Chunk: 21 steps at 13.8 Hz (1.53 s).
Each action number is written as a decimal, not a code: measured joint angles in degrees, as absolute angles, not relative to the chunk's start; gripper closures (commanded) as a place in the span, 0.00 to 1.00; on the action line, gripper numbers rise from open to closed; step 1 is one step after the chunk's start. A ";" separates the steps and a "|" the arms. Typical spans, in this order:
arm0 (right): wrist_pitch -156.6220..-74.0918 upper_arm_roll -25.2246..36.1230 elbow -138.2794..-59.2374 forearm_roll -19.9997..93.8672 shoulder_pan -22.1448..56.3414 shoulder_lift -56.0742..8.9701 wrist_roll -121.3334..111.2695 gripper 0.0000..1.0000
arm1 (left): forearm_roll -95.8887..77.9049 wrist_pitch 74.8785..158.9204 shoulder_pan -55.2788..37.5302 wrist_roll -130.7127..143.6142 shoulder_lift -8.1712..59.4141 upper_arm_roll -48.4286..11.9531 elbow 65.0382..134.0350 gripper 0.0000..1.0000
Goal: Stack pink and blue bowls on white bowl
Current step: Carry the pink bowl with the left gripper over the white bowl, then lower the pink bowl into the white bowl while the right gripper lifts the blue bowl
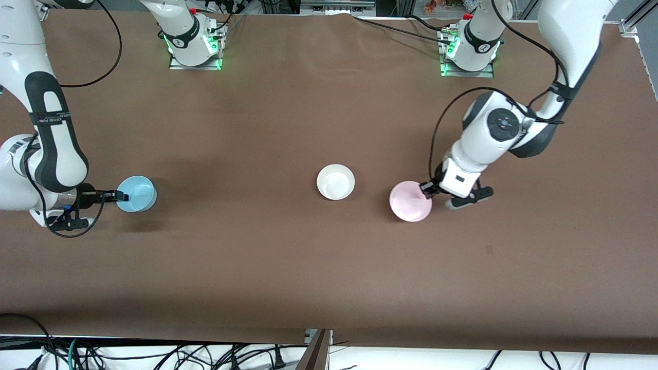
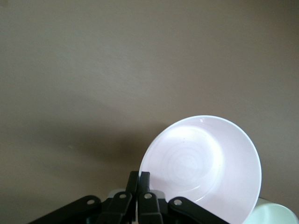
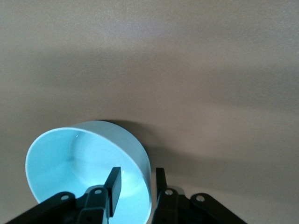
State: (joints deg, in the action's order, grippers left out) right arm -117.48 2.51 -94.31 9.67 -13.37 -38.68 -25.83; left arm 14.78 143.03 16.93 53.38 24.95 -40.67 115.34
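Note:
The white bowl (image 1: 335, 182) stands upright at the table's middle. The pink bowl (image 1: 410, 201) is beside it toward the left arm's end and is tilted. My left gripper (image 1: 425, 189) is shut on its rim. The left wrist view shows the gripper (image 2: 138, 173) pinching the pink bowl (image 2: 205, 163) at the rim. The blue bowl (image 1: 136, 193) sits toward the right arm's end. My right gripper (image 1: 121, 195) is open at its rim. In the right wrist view the gripper (image 3: 138, 170) has one finger inside the blue bowl (image 3: 84, 163) and one outside.
The brown table (image 1: 308, 267) holds only the three bowls. The arm bases (image 1: 193, 43) stand along the edge farthest from the front camera. Cables hang below the table's near edge.

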 measured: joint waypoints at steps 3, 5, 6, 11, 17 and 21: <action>-117.10 2.47 -94.31 9.68 -13.37 -38.67 -25.90 1.00 | 14.78 142.10 12.15 59.87 24.93 -40.56 113.53 1.00; -116.54 2.44 -94.27 9.75 -13.37 -38.63 -26.44 1.00 | 15.48 141.98 9.01 64.28 24.93 -40.46 113.37 1.00; -116.15 2.44 -94.26 9.76 -13.38 -38.60 -27.70 1.00 | 16.42 141.95 7.72 66.72 24.93 -40.44 113.36 1.00; -113.90 2.31 -93.07 12.12 -13.34 -38.38 -30.19 1.00 | 21.12 141.77 0.98 78.85 25.53 -40.30 113.36 1.00; -102.15 1.59 -85.93 16.03 -10.86 -37.33 -27.99 1.00 | 26.69 141.81 -4.19 89.79 27.39 -40.20 113.36 1.00; -100.90 0.74 -85.67 16.06 -6.57 -36.18 -22.32 1.00 | 34.37 142.56 -5.13 97.29 30.93 -39.84 111.36 1.00</action>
State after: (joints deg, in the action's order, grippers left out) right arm -100.90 0.74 -85.67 16.06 -6.57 -36.18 -22.32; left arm 34.37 142.56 -5.13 97.29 30.93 -39.84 111.36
